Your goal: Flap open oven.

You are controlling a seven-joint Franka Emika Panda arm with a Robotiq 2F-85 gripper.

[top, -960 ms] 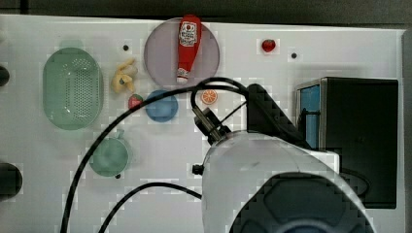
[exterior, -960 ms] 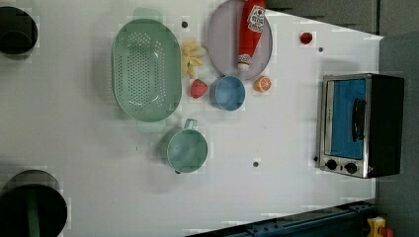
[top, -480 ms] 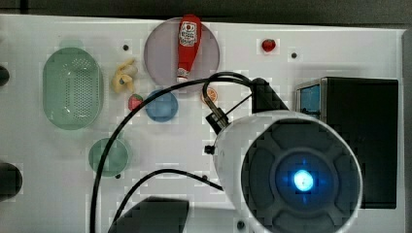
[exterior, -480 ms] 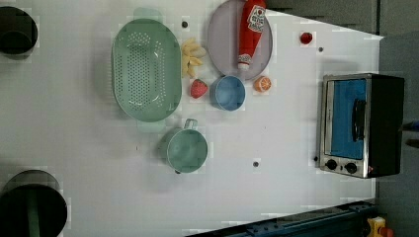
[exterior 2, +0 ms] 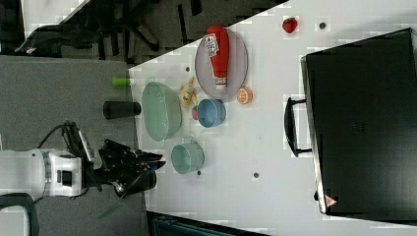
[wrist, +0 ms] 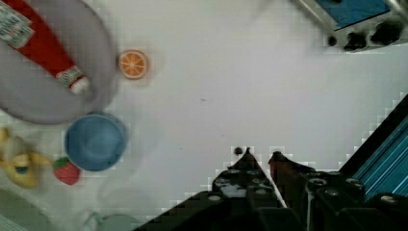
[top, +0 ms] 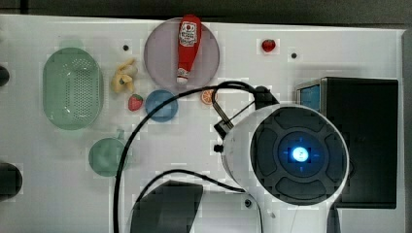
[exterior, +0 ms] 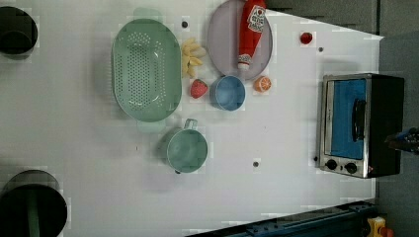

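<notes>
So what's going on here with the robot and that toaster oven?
A robot arm hangs over a white table without touching anything. Its gripper has its fingers nearly together, with nothing between them. The oven sits by the table's edge with its door shut and its handle untouched. A ketchup bottle lies on a plate, beside a colander, bowl and mug.

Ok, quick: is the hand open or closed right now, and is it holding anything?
Hand: all but closed, only a thin gap between the fingertips, holding nothing. It is over the bare table, clear of the oven.
</notes>
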